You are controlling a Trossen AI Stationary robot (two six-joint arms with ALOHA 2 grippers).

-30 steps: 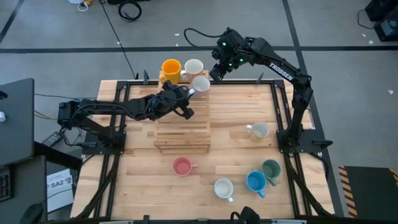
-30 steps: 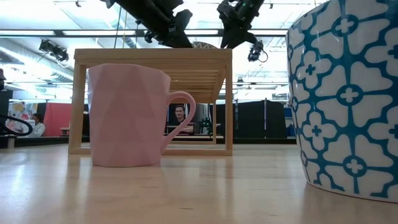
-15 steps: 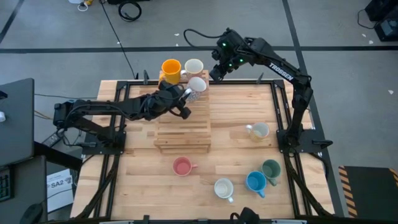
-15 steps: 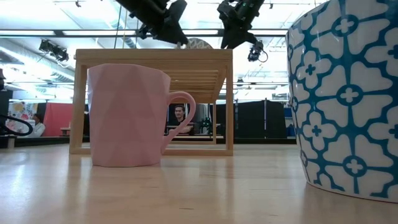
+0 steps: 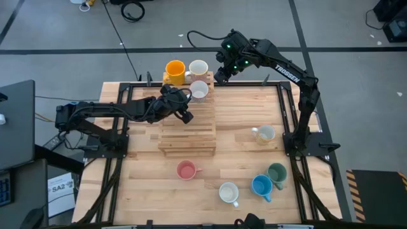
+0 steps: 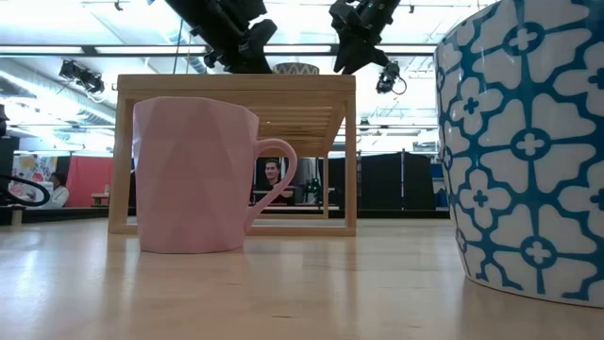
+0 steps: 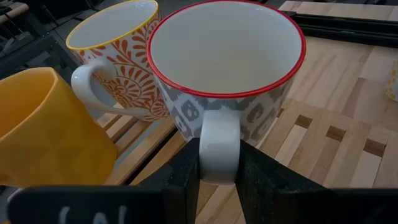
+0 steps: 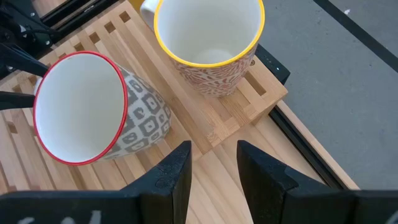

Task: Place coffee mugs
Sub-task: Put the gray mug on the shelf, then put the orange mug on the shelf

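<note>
Red-rimmed grey-patterned mug (image 7: 225, 74) has its white handle clamped between the left gripper (image 7: 219, 171) fingers, above the wooden slatted rack (image 5: 187, 124) near its 12 o'clock end. At that end stand the yellow-rimmed mug (image 7: 118, 62) and the orange mug (image 5: 175, 69). The right gripper (image 8: 214, 163), fingers apart and empty, hovers at about 1 o'clock of the rack. Pink mug (image 5: 186, 170), blue mug (image 5: 261, 186) and others sit toward the table's 6 o'clock edge.
</note>
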